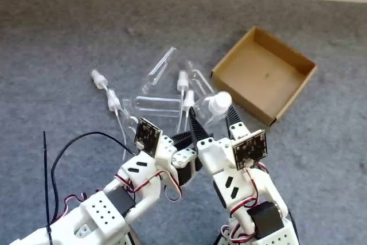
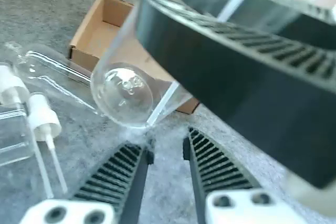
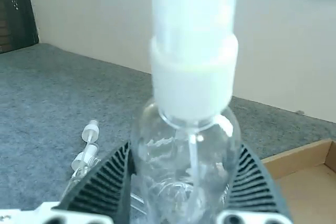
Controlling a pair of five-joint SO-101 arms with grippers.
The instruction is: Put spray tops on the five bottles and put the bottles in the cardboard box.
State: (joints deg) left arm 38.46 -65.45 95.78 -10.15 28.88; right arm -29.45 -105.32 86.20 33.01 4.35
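My right gripper (image 1: 213, 117) is shut on a clear bottle (image 3: 184, 166) that stands upright between the jaws and carries a white spray top (image 3: 191, 77). From above, this bottle's spray top (image 1: 219, 102) sits just in front of the cardboard box (image 1: 264, 73). In the left wrist view the bottle's rounded bottom (image 2: 123, 95) hangs just above my left gripper (image 2: 167, 148), which is open with nothing between its fingers. Loose clear bottles (image 1: 157, 104) and loose spray tops (image 1: 113, 100) lie on the carpet beyond the arms.
The box (image 2: 105, 30) is open-topped with a bare floor and stands at the back right. Another bottle (image 1: 160, 67) and spray top (image 1: 98, 78) lie further left. A black cable (image 1: 69, 147) loops beside the left arm. Grey carpet covers the table.
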